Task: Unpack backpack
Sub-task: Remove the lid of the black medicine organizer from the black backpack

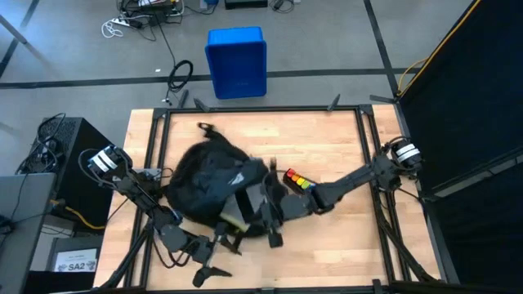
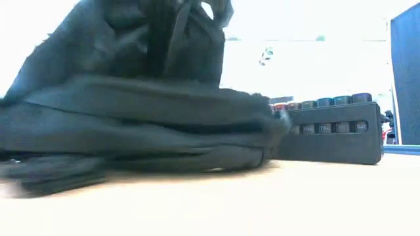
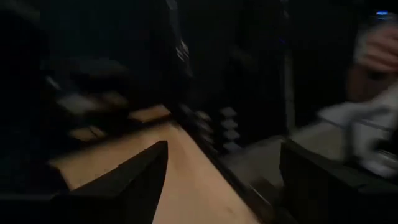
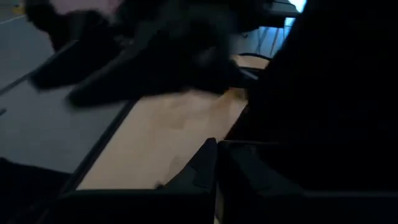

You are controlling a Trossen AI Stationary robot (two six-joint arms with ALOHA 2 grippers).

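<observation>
A large black soft fabric backpack (image 1: 208,189) lies left of centre on the wooden bench (image 1: 327,147). A dark pill organiser with coloured lids (image 1: 298,180) is already out; more may remain inside. Left end effector (image 1: 214,265) open, lower left; right end effector (image 1: 274,214) closed beside the backpack.

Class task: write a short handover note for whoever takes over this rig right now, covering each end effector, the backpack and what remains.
Left end effector: open, empty, at the table's near edge beside the backpack.
Right end effector: shut, at the backpack's right side; whether it grips fabric cannot be told.
Backpack: lies slumped on the left half of the table.
Done: a dark box with coloured caps stands outside the bag.
Left: empty whatever remains inside; the interior is hidden.
</observation>
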